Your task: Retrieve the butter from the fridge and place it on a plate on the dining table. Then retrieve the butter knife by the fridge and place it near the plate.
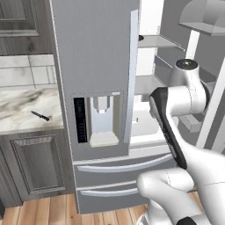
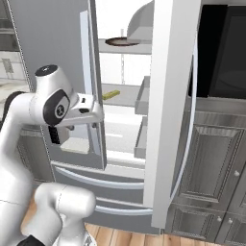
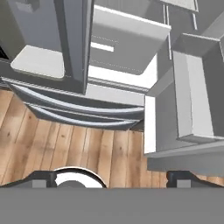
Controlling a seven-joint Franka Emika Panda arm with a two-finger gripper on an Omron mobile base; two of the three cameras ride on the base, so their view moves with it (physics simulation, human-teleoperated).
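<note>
The grey fridge (image 1: 101,52) stands with its left door shut and its right door (image 2: 168,120) swung wide open. The butter (image 2: 111,94), a small pale yellow stick, lies on a middle shelf inside. The butter knife (image 1: 40,116), thin and dark, lies on the marble counter left of the fridge. My gripper (image 2: 91,116) hangs in front of the open compartment, below and left of the butter and apart from it. In the hand view my gripper (image 3: 111,180) is open with nothing between its fingertips, looking down at the fridge drawers and the wooden floor. The plate and the dining table are out of view.
A dark round dish (image 2: 122,42) sits on the top shelf. Door bins (image 3: 192,96) jut from the open door at the right. Dark wooden cabinets (image 2: 211,158) and a black oven (image 2: 223,53) stand right of the fridge. Two drawer handles (image 1: 118,167) run below the doors.
</note>
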